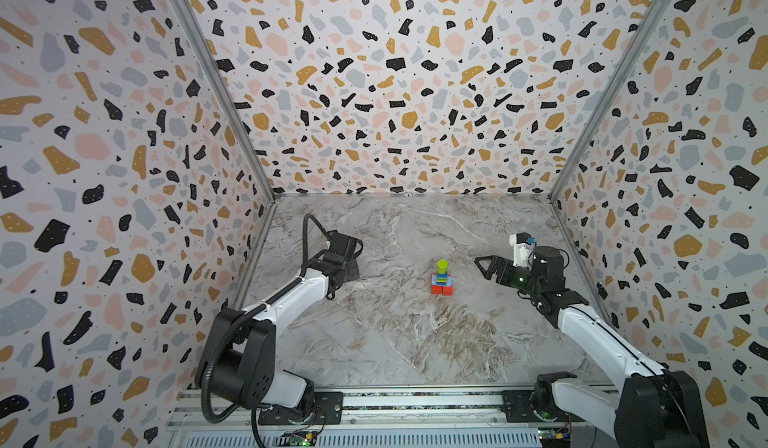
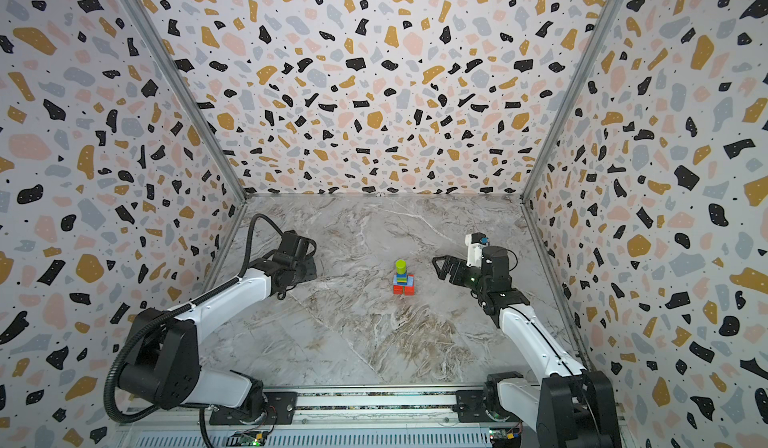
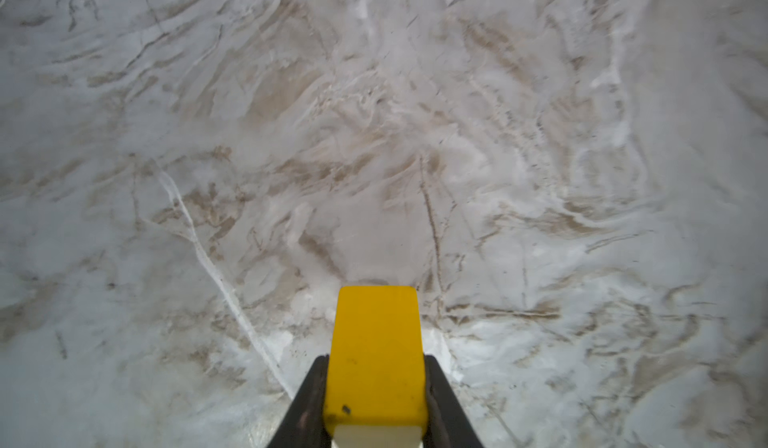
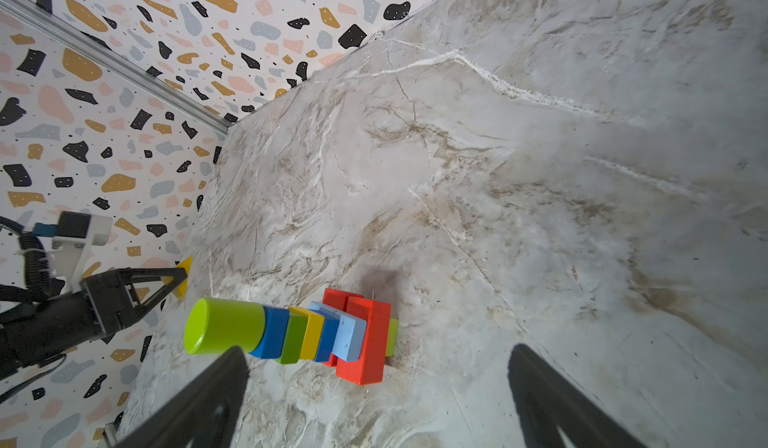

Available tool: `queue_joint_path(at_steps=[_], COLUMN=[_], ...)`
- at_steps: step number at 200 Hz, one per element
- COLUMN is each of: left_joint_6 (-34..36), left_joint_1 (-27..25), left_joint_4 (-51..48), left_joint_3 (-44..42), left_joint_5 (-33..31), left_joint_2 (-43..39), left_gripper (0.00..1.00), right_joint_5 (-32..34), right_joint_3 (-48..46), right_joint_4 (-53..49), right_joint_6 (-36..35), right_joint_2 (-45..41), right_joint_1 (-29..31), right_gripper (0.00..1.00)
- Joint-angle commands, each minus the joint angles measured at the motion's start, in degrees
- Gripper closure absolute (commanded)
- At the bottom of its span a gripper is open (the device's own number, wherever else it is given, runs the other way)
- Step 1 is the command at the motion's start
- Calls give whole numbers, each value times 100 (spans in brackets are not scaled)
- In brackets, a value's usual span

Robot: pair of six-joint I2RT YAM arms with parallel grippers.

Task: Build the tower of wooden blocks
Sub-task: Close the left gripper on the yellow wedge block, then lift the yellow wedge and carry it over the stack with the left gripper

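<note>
Left jaws clamped on yellow block [image 3: 376,354], well left of wood block tower [image 1: 441,279]; right jaws wide apart, empty, near tower's right. Tower upright on table [image 1: 374,333], lime cylinder [image 1: 442,264] on top. Step, judged: block grasped, placement pending. Next: raise above cylinder, centre, lower gently, release.

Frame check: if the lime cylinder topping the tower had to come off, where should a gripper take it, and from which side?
Take the lime cylinder by its curved wall, upper half, coming straight down with jaws either side. It stands upright atop the slim tower, whose layers sit offset, so a sideways approach would likely tip the stack.
</note>
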Motion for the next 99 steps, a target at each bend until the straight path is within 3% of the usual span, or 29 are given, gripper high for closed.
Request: queue_joint_path(at_steps=[1, 99], left_joint_6=[267, 792], left_joint_1=[-99, -1927], left_joint_4=[-549, -2346], left_joint_3=[512, 3401], left_joint_5=[283, 288], left_joint_2=[-184, 512], left_gripper=[80, 81], right_joint_5=[-21, -75], right_joint_3=[-56, -40], right_joint_4=[165, 164], right_joint_6=[52, 110], right_joint_2=[-77, -30], right_joint_1=[32, 14], right_gripper=[1, 1])
